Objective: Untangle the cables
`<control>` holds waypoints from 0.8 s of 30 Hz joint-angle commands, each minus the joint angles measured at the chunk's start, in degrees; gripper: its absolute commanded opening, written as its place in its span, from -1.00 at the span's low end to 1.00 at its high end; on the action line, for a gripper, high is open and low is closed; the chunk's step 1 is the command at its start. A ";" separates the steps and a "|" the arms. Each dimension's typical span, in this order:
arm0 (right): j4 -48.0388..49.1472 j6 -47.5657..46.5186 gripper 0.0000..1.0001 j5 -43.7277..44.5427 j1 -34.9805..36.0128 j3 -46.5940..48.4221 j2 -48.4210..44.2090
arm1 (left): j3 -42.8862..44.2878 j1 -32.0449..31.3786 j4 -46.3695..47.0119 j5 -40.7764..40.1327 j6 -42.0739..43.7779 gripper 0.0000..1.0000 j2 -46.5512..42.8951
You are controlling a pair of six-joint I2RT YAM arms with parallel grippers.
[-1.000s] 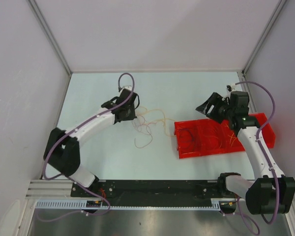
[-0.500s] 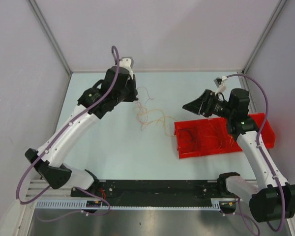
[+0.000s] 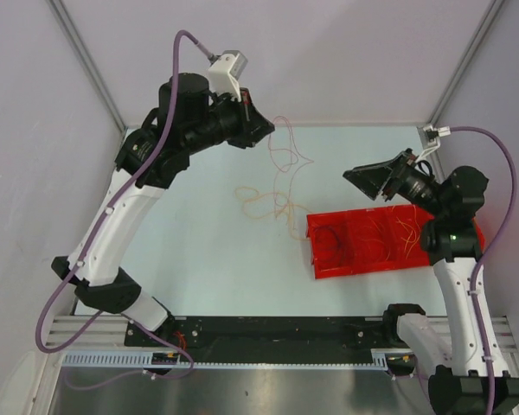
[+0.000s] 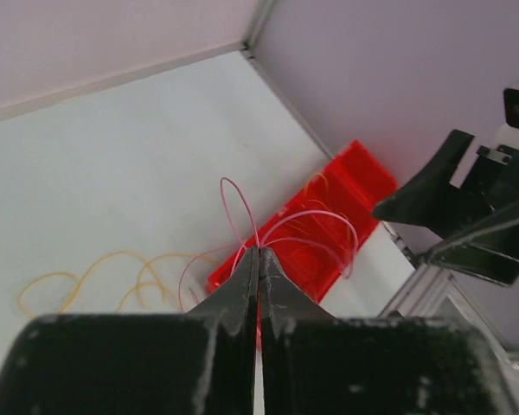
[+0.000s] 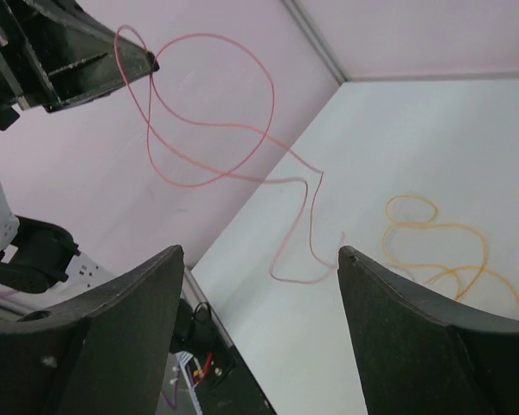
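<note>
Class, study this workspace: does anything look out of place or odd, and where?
One thin pink cable hangs in loose loops from the shut left gripper, held high near the middle of the far wall. A tangle of orange cables lies on the table just left of the red tray, outside it. Nothing looks damaged.

two grippers, one red tray, several thin cables

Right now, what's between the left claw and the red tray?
Top view: a pink wire dangling from the shut left claw, and orange loops on the table below it.
</note>
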 commanded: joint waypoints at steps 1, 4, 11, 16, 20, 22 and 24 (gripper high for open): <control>0.59 1.16 0.54 0.66 -4.68 2.35 -3.57 | 3.47 -1.14 6.48 13.16 -1.00 -0.99 1.62; -1.07 1.07 0.56 2.68 -9.34 3.14 -6.21 | 5.14 -2.11 10.10 16.78 -2.49 -0.99 2.85; -11.62 -2.18 0.58 13.92 -10.40 7.71 -8.06 | 8.04 -6.23 18.27 22.14 -4.08 -0.99 6.27; -23.29 -6.40 0.58 26.30 -10.49 14.64 -6.92 | 14.35 -8.96 19.60 21.35 -4.34 -0.99 12.16; -30.86 -8.95 0.58 40.17 -10.40 19.66 -6.83 | 15.78 -11.07 24.41 21.35 -6.36 -0.99 15.59; -33.50 -10.09 0.58 43.53 -10.05 22.64 -6.22 | 16.21 -11.60 26.53 21.35 -7.85 -0.99 17.08; -36.04 -10.27 0.57 49.59 -9.61 24.75 -5.95 | 16.65 -12.48 29.61 21.44 -9.17 -0.99 18.31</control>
